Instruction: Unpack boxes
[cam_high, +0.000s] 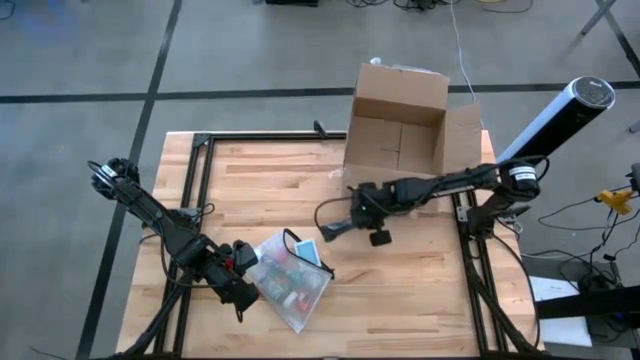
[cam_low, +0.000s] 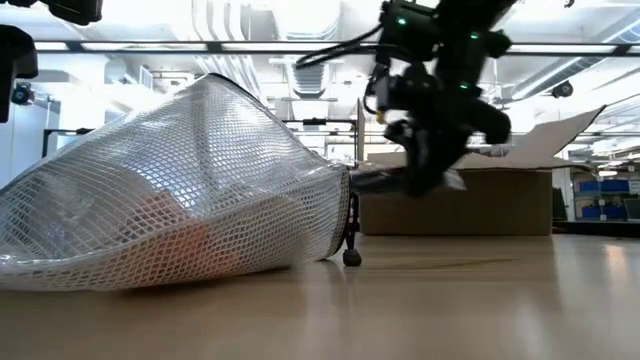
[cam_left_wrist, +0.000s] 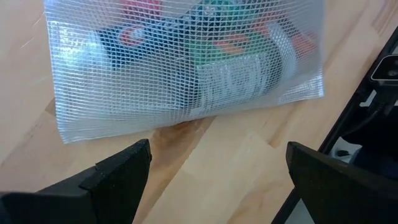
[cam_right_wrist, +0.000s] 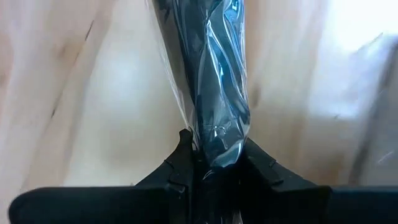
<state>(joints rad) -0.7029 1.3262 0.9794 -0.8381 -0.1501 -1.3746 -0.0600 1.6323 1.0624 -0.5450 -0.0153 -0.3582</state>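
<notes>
Near the table's front left corner the left gripper (cam_high: 243, 290) rests with its fingers spread wide, just beside a mesh pouch (cam_high: 289, 280) full of colourful small things. Toward the table's middle the right gripper (cam_high: 333, 228) is closed on a dark item wrapped in clear plastic (cam_right_wrist: 211, 81), held above the wood. The cardboard box (cam_high: 400, 125) stands open at the back right edge. I think unpacking is in progress; next this item should be set down on free wood. I can read no label.
</notes>
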